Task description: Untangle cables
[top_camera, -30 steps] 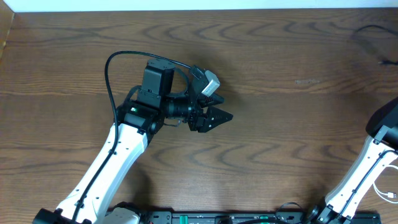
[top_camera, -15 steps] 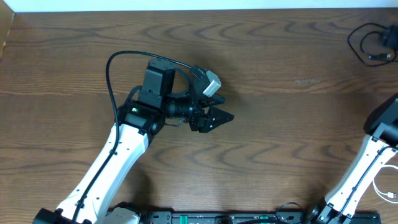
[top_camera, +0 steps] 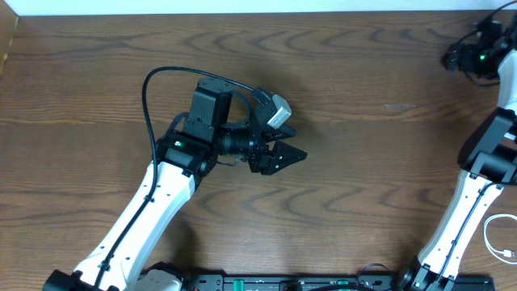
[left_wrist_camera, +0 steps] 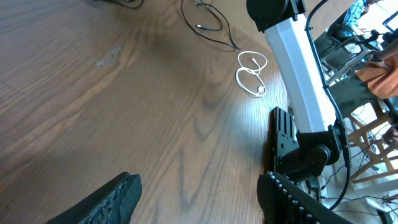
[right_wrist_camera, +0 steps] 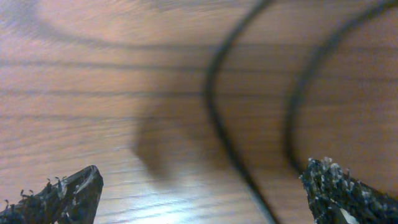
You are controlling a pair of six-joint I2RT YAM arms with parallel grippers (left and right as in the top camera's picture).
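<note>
A: What lay where?
B: The black cable (right_wrist_camera: 209,106) lay under the right hand (right_wrist_camera: 202,186), fingers apart. The white cable (left_wrist_camera: 252,73) sat coiled at the table's (top_camera: 363,202) right edge. The left hand (left_wrist_camera: 199,190) was spread too.

Overhead is evenly lit and sharp; the right wrist view is motion-blurred, with pale glare on the table (right_wrist_camera: 186,202).

The black cable (right_wrist_camera: 214,118) is only a smear of two dark strands in the right wrist view, running off the top and bottom edges with no plug end in frame. Overhead, it cannot be told apart from the dark right gripper (top_camera: 478,55) above the bench (top_camera: 363,186) corner. The right edge cuts the white cable (top_camera: 499,245). In the left wrist view the black cable's loop leaves the top edge, and the white cable's plugs are too small to make out
</note>
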